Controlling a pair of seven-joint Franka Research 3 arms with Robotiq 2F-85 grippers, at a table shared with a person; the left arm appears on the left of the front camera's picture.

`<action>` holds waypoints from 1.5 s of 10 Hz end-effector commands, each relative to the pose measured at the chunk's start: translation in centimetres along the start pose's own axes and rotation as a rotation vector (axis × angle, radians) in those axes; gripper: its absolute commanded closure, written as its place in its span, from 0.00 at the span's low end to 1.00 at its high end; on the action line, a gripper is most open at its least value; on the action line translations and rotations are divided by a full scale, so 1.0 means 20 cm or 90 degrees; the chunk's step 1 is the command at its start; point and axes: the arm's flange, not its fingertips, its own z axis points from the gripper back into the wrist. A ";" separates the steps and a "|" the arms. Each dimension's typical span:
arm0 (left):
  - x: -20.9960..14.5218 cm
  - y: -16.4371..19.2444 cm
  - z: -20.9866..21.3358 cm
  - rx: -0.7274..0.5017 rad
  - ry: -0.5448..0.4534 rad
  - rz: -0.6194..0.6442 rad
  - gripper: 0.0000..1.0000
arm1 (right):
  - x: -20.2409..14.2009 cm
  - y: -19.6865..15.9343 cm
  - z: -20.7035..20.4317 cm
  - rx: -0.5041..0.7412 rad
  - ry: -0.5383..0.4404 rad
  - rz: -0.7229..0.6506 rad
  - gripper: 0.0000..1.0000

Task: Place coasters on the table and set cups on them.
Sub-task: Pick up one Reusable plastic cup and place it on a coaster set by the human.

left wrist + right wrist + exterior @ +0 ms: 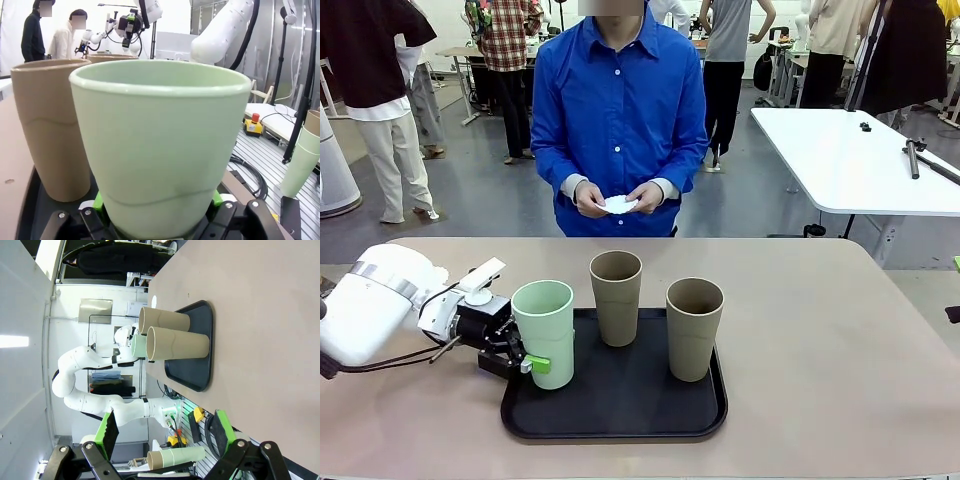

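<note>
A robotics lab set in a large open hall. A white Franka arm (375, 305) works at a beige table (820, 330). In the wrist view, just right of the left gripper (158, 202), a red emergency-stop button on a yellow box (254, 125) and loose black cables (247, 167) lie on a ribbed metal platform (270, 157). Far beyond the gripper, across the table, a white work table (840, 160) stands on bare grey floor (490, 195), with people (505, 60) standing among more tables.

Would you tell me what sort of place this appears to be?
Probably a robotics lab: a white robot arm grips a green cup, a red emergency-stop button sits nearby, and a white work table stands behind.
</note>
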 end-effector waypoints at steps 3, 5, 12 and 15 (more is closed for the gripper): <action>0.46 -0.15 0.12 0.105 0.001 -0.052 1.00 | 0.00 0.00 0.00 0.006 -0.002 0.005 0.00; 0.68 -0.15 0.16 0.130 0.027 -0.030 1.00 | 0.00 0.00 0.00 0.006 -0.002 0.005 0.00; 1.02 -0.19 0.15 0.123 0.046 -0.004 1.00 | 0.00 0.00 0.00 0.006 -0.002 0.005 0.00; 1.02 -0.19 0.15 0.123 0.046 -0.004 1.00 | 0.00 0.00 0.00 0.006 -0.002 0.005 0.00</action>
